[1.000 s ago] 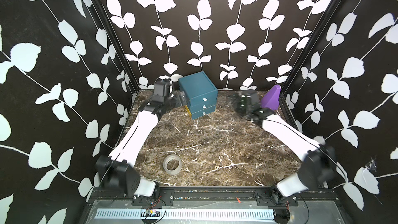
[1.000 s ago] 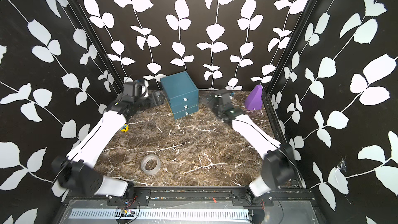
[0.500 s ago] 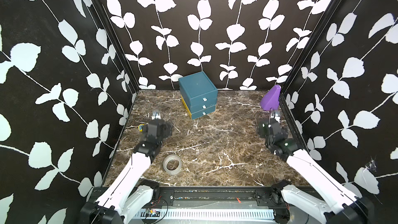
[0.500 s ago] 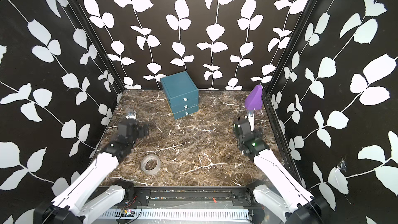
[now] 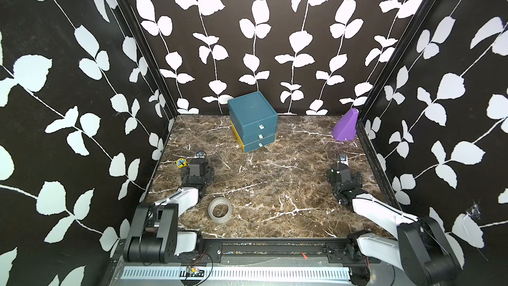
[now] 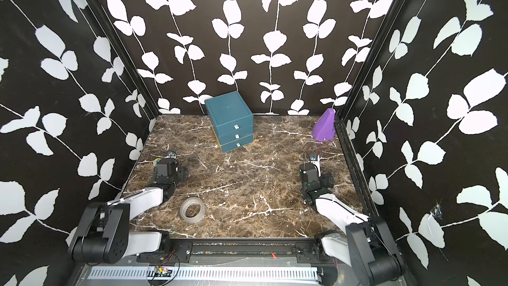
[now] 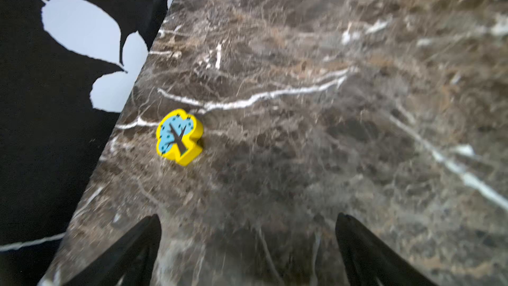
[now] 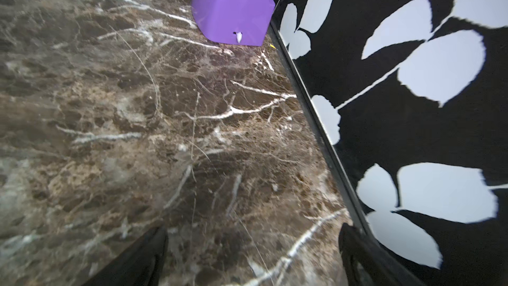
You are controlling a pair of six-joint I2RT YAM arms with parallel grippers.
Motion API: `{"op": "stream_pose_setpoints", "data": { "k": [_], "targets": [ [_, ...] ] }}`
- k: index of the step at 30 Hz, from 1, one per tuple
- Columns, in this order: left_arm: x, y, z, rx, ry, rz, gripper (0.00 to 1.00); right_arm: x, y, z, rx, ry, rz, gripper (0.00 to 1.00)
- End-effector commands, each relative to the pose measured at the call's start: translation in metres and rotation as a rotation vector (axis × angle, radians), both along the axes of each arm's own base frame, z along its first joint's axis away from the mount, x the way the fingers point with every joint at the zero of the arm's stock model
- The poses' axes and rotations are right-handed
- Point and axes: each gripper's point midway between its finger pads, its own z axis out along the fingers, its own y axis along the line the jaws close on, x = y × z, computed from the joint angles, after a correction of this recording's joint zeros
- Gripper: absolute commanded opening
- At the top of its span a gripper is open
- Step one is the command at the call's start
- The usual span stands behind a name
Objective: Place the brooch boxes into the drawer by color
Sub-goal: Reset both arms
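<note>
The teal drawer [image 5: 253, 122] [image 6: 231, 118] stands at the back middle of the table, and all three of its drawers are pushed in. No brooch boxes are in view. In the left wrist view my left gripper [image 7: 247, 224] is open over bare marble, with nothing between its fingers. My right gripper [image 8: 253, 233] is open too and holds nothing, low over the table beside the right wall. In both top views the left wrist [image 5: 196, 173] and right wrist [image 5: 342, 177] sit well in front of the drawer, far apart from it.
A clear tape roll [image 5: 220, 210] lies near the front left. A small yellow tree-shaped token [image 7: 179, 140] [image 5: 181, 162] lies by the left wall, just ahead of my left gripper. A purple wedge [image 5: 345, 129] [image 8: 233, 4] stands in the back right corner.
Both arms have drawn back from beside the drawer toward the front of the table and folded down low. Both grippers stayed open.
</note>
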Motion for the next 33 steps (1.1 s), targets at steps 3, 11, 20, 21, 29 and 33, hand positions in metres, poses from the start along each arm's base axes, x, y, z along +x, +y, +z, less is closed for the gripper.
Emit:
{"op": "stream_pose_setpoints", "data": {
  "k": [3,11,20,21,29,33],
  "targets": [
    [0.036,-0.002,0.039,-0.064,-0.206,-0.047,0.99,0.038,0.016,0.026,0.096,-0.194,0.115,0.99],
    [0.057,-0.016,0.033,-0.109,-0.241,-0.127,0.99,0.061,0.02,0.024,0.112,-0.186,0.195,0.99],
    [0.058,-0.034,0.025,-0.126,-0.216,-0.234,0.99,0.067,0.004,0.023,0.211,-0.214,0.206,0.99],
    [0.058,-0.034,0.026,-0.124,-0.215,-0.232,0.99,0.067,0.001,0.022,0.225,-0.218,0.203,0.99],
    [0.059,-0.034,0.025,-0.124,-0.212,-0.231,0.99,0.071,-0.003,0.012,0.28,-0.25,0.235,0.99],
    [0.059,-0.034,0.026,-0.123,-0.216,-0.232,0.99,0.07,0.002,0.005,0.271,-0.319,0.281,0.99]
  ]
}}
